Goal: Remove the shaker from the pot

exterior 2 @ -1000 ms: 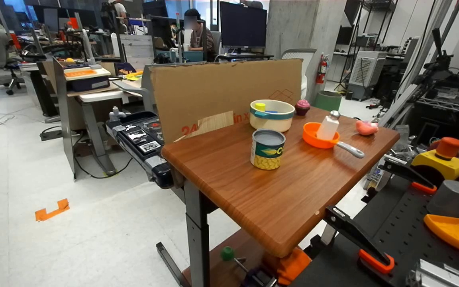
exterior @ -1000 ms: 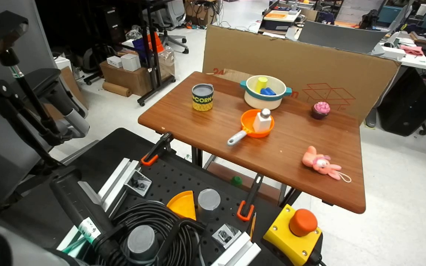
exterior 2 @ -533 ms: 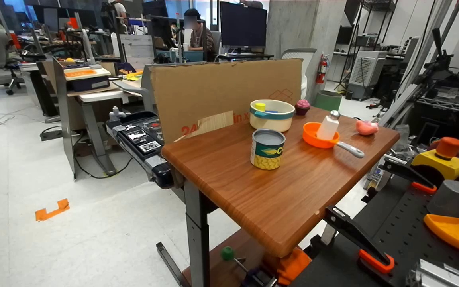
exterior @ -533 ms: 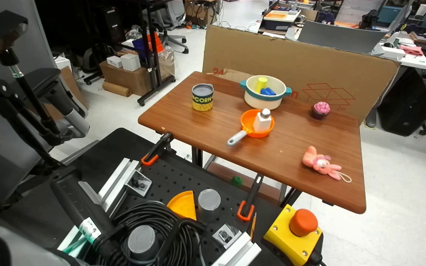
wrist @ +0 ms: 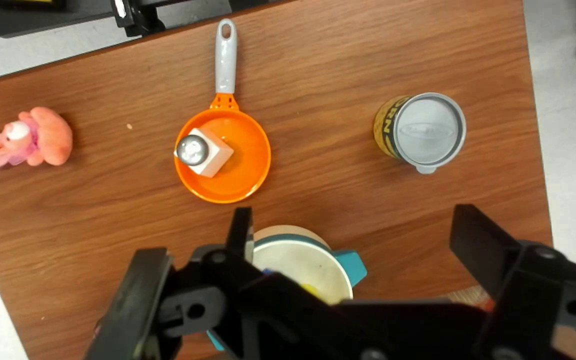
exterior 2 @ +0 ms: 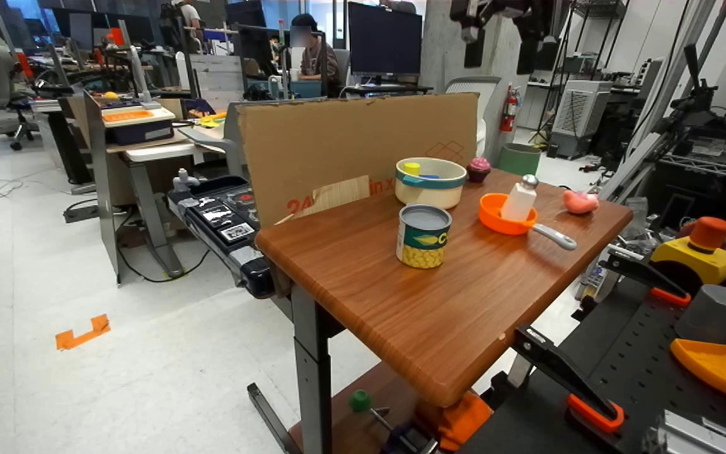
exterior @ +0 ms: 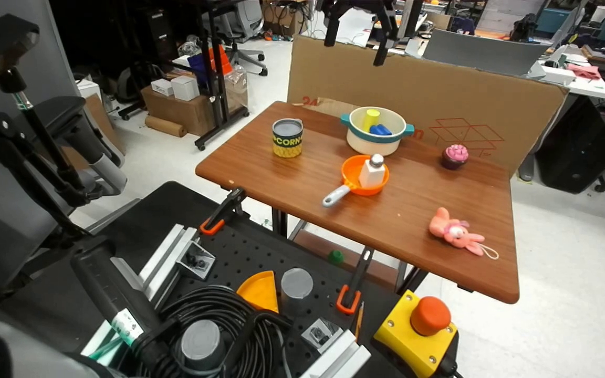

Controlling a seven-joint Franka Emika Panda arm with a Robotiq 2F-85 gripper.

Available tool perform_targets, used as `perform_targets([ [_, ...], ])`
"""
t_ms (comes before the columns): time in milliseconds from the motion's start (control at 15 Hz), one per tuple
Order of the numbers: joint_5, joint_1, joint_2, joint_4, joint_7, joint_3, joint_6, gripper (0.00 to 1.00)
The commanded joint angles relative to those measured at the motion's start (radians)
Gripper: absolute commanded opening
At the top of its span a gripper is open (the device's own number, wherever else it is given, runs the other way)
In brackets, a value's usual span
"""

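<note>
Table (exterior: 423, 199) is topped by several things, and above it, well clear, the jaws are spread wide with nothing gripped. The bowl (exterior: 363, 144) is set near the pot (wrist: 245, 160), whose handle (wrist: 225, 62) is pointed toward a table edge; being probably light, the pot could be dragged if it is caught. Inside it, to one side, the shaker (exterior 2: 518, 203) is stood, seemingly with a slight lean. It is judged light and stiff; whether glass or plastic is used cannot be told, so a gentle squeeze is advised. Its flat sides are best pinched from above, just below the cap (wrist: 192, 150), which is judged too round and slick to be trusted.
</note>
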Motion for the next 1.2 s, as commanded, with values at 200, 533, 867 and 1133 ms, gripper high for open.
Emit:
perform_targets([
  [200, -0.044, -0.007, 0.085, 0.094, -0.182, -0.008, -0.09, 1.0],
  [533, -0.175, -0.019, 0.021, 0.057, -0.39, -0.016, -0.034, 1.0],
  [867, -0.208, -0.024, 0.031, 0.062, -0.458, -0.018, -0.018, 1.0],
  [1133, -0.159, -0.025, 0.053, 0.056, -0.451, -0.014, 0.01, 1.0],
])
